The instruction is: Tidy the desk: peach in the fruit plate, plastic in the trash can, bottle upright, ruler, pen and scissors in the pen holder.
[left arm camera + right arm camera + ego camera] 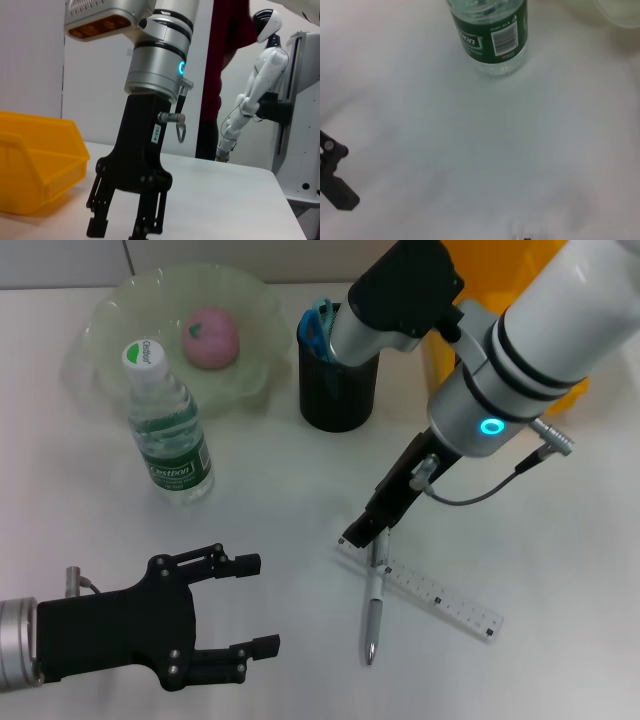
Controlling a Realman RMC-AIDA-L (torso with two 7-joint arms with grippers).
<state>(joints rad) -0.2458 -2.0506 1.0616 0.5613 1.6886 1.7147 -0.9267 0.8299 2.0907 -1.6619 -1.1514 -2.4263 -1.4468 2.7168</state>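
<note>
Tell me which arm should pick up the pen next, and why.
Right. The right hand is already poised at the top end of the pen, which lies across the ruler. The left hand sits open, well off to the side.

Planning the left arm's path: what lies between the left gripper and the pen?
Only bare table in the head view: the open left gripper and the pen have nothing between them.
</note>
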